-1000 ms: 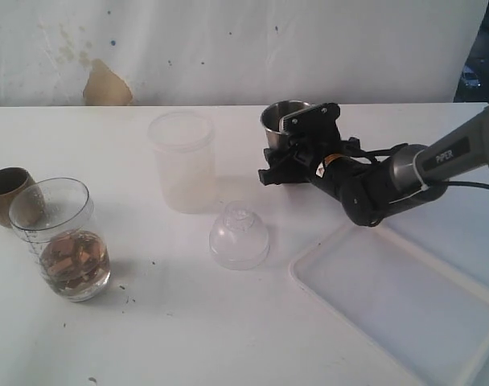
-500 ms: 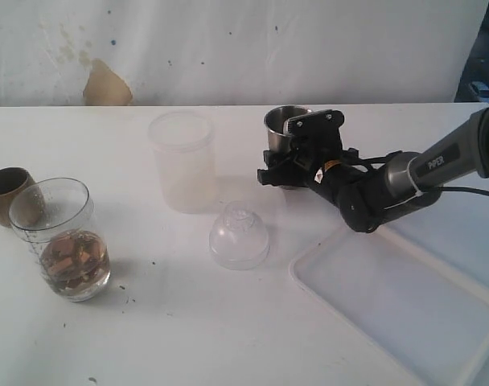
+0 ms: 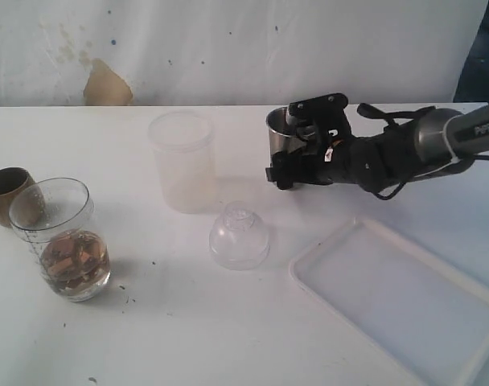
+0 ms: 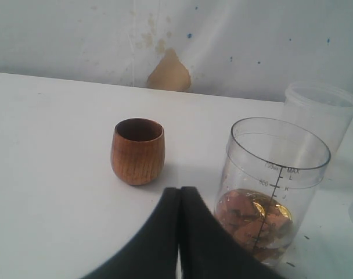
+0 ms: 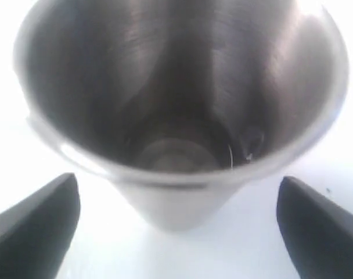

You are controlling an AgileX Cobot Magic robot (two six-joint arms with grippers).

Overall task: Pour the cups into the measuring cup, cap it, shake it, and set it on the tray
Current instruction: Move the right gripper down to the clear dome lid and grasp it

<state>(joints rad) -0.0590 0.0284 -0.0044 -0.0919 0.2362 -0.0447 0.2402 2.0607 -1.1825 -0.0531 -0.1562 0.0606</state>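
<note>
Tumbler [image 5: 165,87] stands between the 2 spread fingers of my right gripper [image 5: 176,179]; my left gripper [image 4: 179,192], pressed together, hangs near the wooden cup [image 4: 137,151] and measuring cup [image 4: 275,192].

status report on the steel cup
Right gripper open, straddling steel cup, not gripping. Left gripper shut. Frosted cup and dome lid stand between it and measuring cup.

A white table [image 3: 188,338] meets a stained white wall [image 3: 309,48] bearing a tan patch [image 3: 106,84].
</note>
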